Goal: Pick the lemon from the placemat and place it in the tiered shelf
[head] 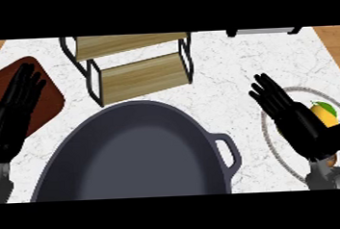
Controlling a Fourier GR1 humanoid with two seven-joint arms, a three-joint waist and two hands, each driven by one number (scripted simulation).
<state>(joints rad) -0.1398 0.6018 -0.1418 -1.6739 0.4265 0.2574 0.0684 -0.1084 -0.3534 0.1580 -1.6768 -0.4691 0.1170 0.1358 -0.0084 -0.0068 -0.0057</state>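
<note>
The right hand [301, 122] has straight, open fingers [268, 90] holding nothing, hovering just left of the lemon [323, 113], which lies on the round placemat [274, 145] at the desk's [235, 65] right edge. The left hand [12, 111], likewise open, rests over a brown board [51, 95] at the left edge. The tiered shelf [139, 65] stands near the far edge, behind a dark pan [132, 156].

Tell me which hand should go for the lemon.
Right, probably. The right hand is open directly beside the lemon on the round placemat at the counter's right. The left hand rests open over the brown board at far left, with the large pan between.
</note>
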